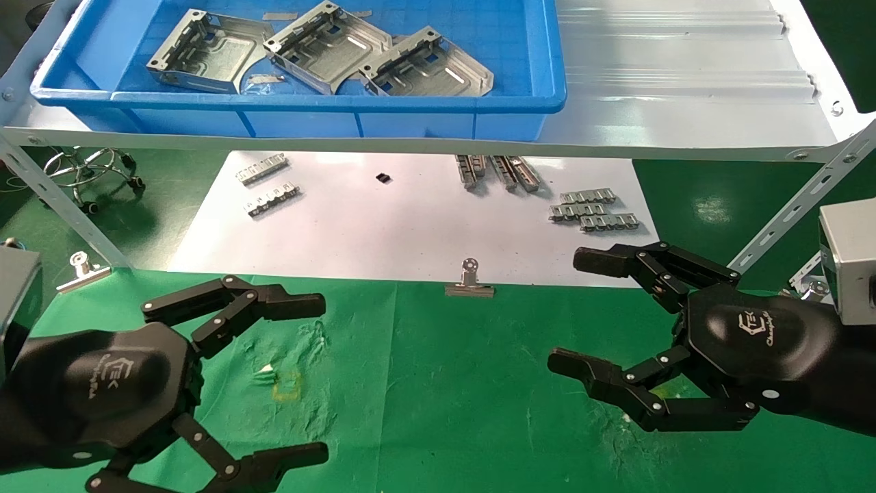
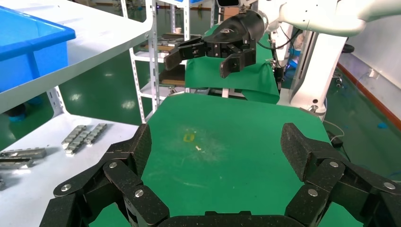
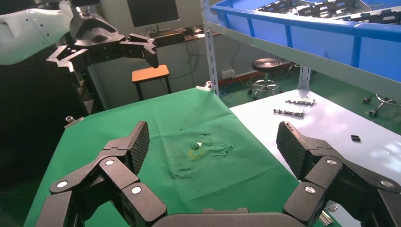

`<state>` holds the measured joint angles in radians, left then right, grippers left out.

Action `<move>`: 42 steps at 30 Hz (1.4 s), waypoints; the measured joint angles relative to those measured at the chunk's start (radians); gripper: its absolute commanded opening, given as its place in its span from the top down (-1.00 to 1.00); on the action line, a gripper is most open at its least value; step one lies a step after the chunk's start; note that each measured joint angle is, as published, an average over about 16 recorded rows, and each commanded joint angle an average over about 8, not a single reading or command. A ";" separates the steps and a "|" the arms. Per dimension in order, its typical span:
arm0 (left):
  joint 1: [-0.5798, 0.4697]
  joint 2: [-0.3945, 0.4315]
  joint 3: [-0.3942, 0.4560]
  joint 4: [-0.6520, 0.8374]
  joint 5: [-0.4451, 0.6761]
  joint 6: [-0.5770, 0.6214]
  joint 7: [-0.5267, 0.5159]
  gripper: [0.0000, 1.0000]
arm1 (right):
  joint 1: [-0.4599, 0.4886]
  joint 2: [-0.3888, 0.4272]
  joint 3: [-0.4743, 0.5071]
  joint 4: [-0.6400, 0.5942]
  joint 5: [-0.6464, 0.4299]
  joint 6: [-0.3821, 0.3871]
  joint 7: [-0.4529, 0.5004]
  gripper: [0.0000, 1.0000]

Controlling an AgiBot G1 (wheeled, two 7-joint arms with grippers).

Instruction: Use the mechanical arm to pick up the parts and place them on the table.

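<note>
Three silver parts lie in a blue bin up on the shelf: one on the left (image 1: 205, 51), one in the middle (image 1: 327, 44) and one on the right (image 1: 428, 68); their edges also show in the right wrist view (image 3: 326, 7). Below the shelf lies the green-clothed table (image 1: 445, 383) with its small yellow mark (image 1: 287, 387). My left gripper (image 1: 320, 378) (image 2: 215, 146) hovers open and empty over the cloth near that mark. On the other side, my right gripper (image 1: 569, 309) (image 3: 213, 142) hangs open above the cloth, holding nothing.
The blue bin (image 1: 342, 103) sits on a grey shelf (image 1: 684, 103) with slanted braces (image 1: 787, 212) at each side. A white sheet (image 1: 383, 226) under the shelf carries toothed strips (image 1: 594, 209). Binder clips (image 1: 469, 282) (image 1: 82, 270) hold the cloth's far edge.
</note>
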<state>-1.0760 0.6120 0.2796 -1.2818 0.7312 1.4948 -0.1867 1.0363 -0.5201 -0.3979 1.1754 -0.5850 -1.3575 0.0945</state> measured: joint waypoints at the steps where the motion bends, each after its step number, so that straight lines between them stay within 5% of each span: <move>1: 0.000 0.000 0.000 0.000 0.000 0.000 0.000 -1.00 | 0.000 0.000 0.000 0.000 0.000 0.000 0.000 -1.00; 12: 0.000 0.000 0.000 0.000 0.000 0.000 0.000 -1.00 | 0.000 0.000 0.000 0.000 0.000 0.000 0.000 -0.91; 19: 0.000 0.000 0.000 0.000 0.000 0.000 0.000 -1.00 | 0.000 0.000 0.000 0.000 0.000 0.000 0.000 0.79; 21: 0.000 0.000 0.000 0.000 0.000 0.000 0.000 -1.00 | 0.000 0.000 0.000 0.000 0.000 0.000 0.000 1.00; 32: -0.055 0.057 0.009 0.022 0.026 -0.052 0.001 -1.00 | 0.000 0.000 0.000 0.000 0.000 0.000 0.000 1.00; 42: -0.221 0.188 0.045 0.132 0.102 -0.154 -0.014 -1.00 | 0.000 0.000 0.000 0.000 0.000 0.000 0.000 1.00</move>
<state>-1.2971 0.8001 0.3247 -1.1497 0.8330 1.3408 -0.2008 1.0363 -0.5201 -0.3978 1.1754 -0.5850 -1.3575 0.0945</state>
